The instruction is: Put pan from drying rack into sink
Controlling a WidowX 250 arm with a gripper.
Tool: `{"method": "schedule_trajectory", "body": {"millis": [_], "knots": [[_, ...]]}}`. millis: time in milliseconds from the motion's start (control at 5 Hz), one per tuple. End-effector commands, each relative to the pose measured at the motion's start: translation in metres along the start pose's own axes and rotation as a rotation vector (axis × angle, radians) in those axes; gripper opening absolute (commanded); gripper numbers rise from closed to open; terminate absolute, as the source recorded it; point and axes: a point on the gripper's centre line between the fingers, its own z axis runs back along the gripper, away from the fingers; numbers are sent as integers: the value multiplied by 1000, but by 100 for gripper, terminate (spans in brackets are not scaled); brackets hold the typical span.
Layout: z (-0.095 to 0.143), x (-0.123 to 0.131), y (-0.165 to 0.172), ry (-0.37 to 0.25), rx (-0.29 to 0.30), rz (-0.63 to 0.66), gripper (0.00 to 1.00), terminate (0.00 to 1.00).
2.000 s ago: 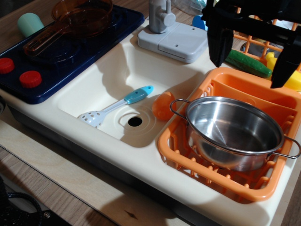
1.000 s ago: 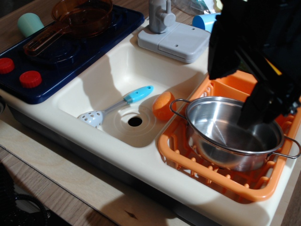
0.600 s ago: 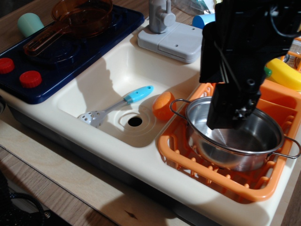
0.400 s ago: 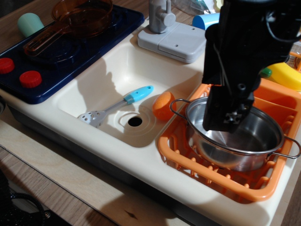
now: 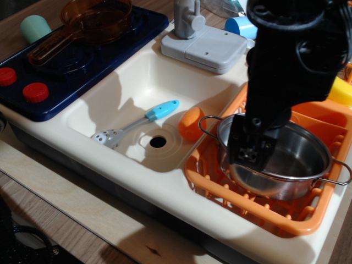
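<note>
Hanging over the near-left rim of the round shiny stainless-steel pan (image 5: pixel 286 165), the black gripper (image 5: pixel 250 148) fills the upper right of the view; its tip sits right at the pan's 9 o'clock edge, overlapping the rim. Jaw gap: cannot tell, the dark housing hides the fingers, and whether they pinch the rim is unclear. Pan sits inside the bright orange slotted plastic drying rack (image 5: pixel 231 201), tilted slightly, one thin wire loop handle at 10 o'clock, the other at 3 o'clock. Cream-white rectangular sink basin (image 5: pixel 115 96) lies just left of the rack, dark drain hole (image 5: pixel 158 142) near its front. In the sink: a slotted spoon with blue handle (image 5: pixel 135 124) at about 10 o'clock from the drain, and an orange rounded object (image 5: pixel 191 123) against the rack wall. Grey faucet block (image 5: pixel 201 47) behind the sink. Amber transparent saucepan (image 5: pixel 82 25) on the dark blue stovetop (image 5: pixel 82 71) at far left.
</note>
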Motion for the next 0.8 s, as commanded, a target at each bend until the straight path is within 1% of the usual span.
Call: {"method": "schedule_trajectory", "body": {"millis": [0, 200, 400, 600], "knots": [[2, -2, -4, -36, 29, -93, 100, 0], [-4, -3, -8, -44, 32, -136, 100, 0], [-15, -10, -6, -105, 41, -141, 100, 0], [-22, -9, -6, -138, 44, -143, 100, 0]]}}
